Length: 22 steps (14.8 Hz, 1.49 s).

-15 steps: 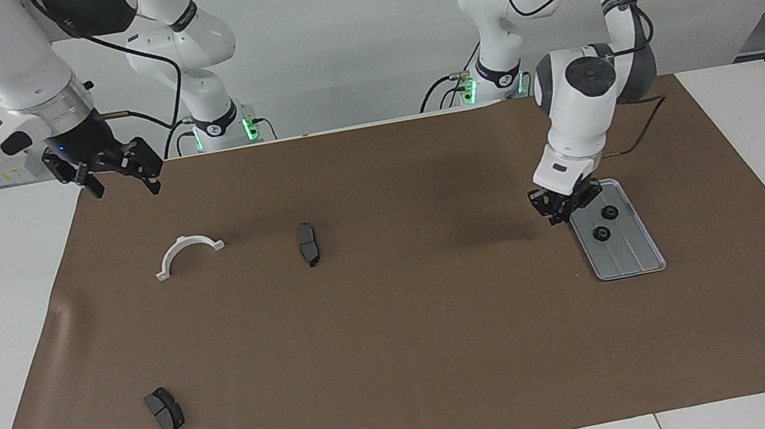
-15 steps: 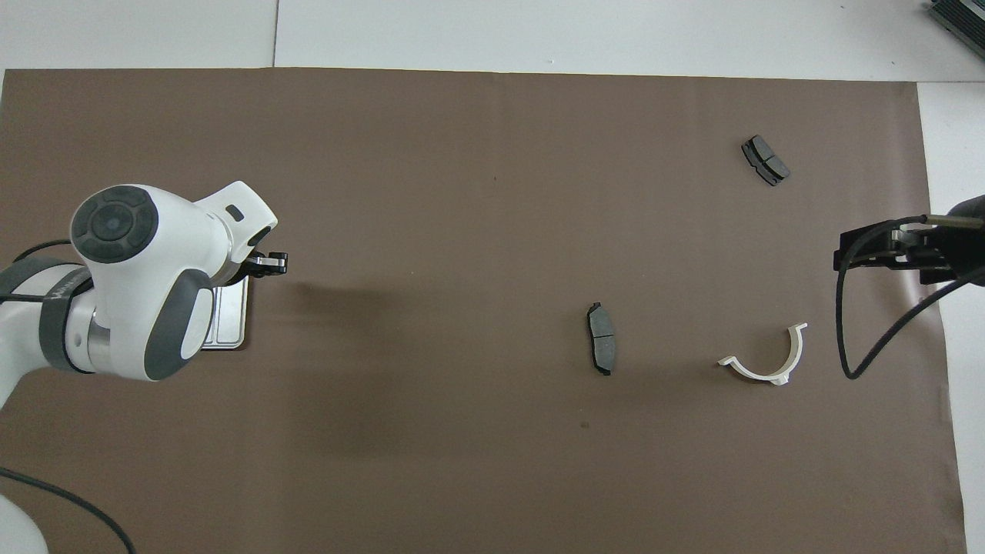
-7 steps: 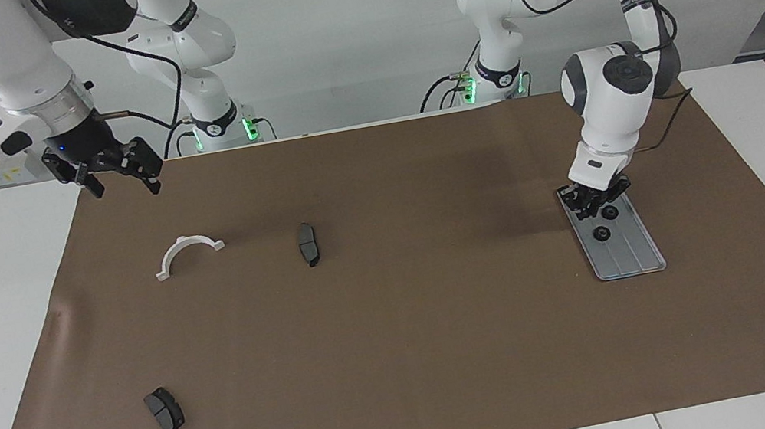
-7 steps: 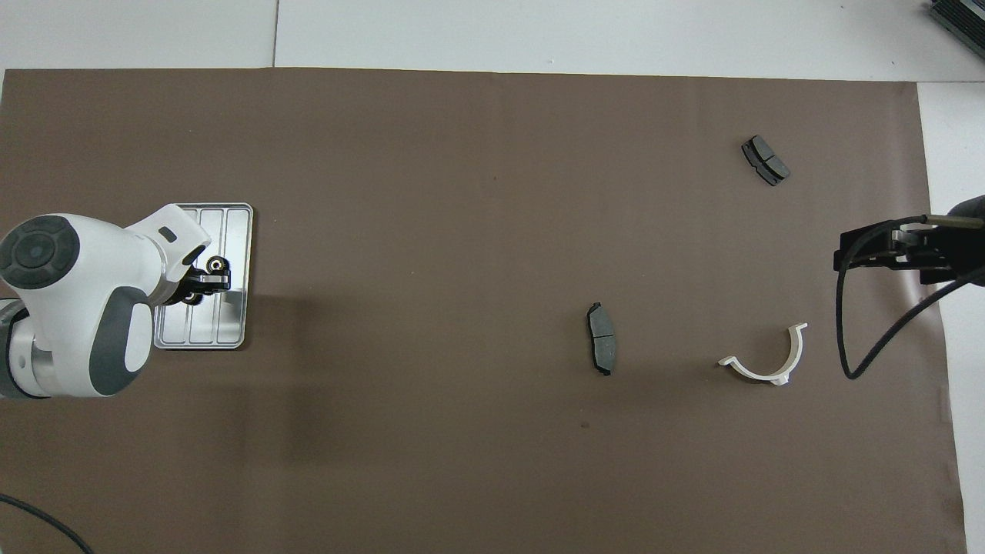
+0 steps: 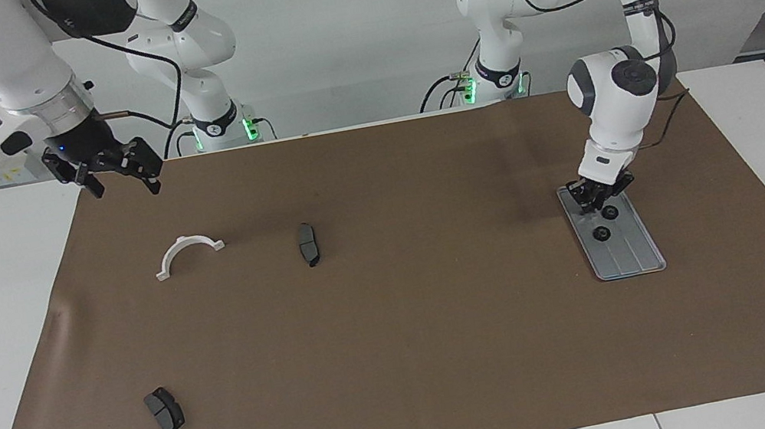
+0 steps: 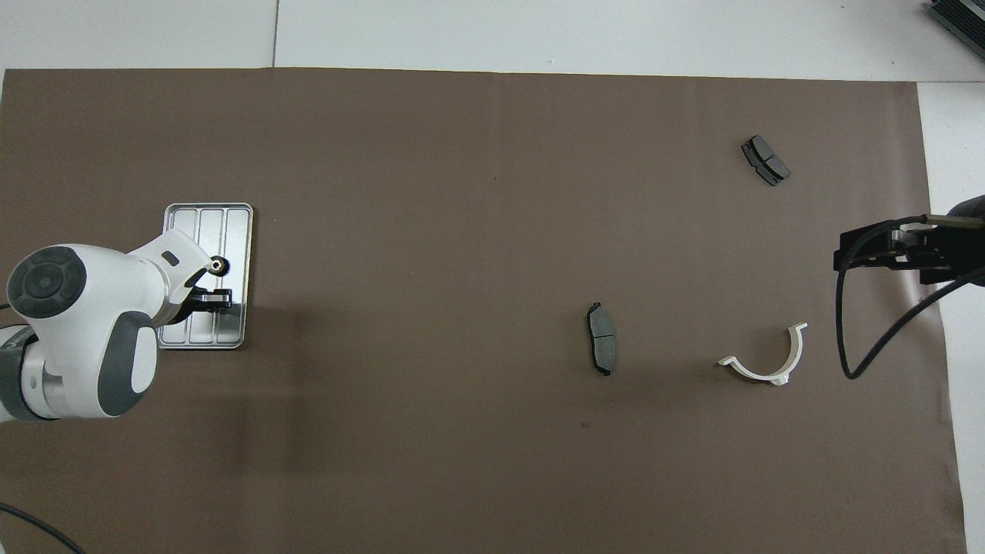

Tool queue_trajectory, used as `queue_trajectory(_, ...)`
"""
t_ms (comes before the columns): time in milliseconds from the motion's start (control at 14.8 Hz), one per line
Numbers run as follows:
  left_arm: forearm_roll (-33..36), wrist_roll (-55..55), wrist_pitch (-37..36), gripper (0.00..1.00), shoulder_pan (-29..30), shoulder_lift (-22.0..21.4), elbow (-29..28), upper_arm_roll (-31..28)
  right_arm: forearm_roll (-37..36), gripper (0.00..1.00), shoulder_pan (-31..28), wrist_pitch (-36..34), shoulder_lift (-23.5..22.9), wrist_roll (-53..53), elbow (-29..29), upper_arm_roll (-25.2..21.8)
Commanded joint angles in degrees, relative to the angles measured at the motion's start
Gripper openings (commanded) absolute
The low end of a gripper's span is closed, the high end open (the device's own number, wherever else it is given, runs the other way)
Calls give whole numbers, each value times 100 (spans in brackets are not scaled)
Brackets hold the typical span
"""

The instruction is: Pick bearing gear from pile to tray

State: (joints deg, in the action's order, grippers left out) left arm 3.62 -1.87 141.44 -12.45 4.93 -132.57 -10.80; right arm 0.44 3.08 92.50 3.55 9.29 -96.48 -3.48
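Left gripper (image 5: 596, 198), fingers' state unclear, low over the tray (image 5: 637, 257) near two gears (image 5: 600, 234) (likely small, stiff, light; pinch across rim); right gripper (image 5: 116, 176) waits spread.

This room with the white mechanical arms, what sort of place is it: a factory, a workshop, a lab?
Most likely a robotics lab. Two white arms stand at a table covered with a brown mat, sorting a few loose car parts such as a brake pad and small gears into a metal tray.
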Motion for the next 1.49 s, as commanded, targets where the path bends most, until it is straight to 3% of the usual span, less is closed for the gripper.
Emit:
queue_trajectory(0,69,82,-160,100,15,-203,19,43,79,100,-9,5,128,20,-134,5)
queue_trajectory(745,34,530,-3550,100,50,-317,3049,166,79,100,-9,5,128,20,-134,5)
queue_trajectory(949,-263,766,-4159,100,181,-317,3807,52,79,100,-9,5,128,20,-134,5)
queue_trajectory(1084,-379,1257,-4432,100,523,-343,3914,61,79,100,-9,5,128,20,-134,5)
queue_trajectory(1423,-379,1427,-4468,100,490,-616,3782,-1,79,100,-9,5,128,20,-134,5)
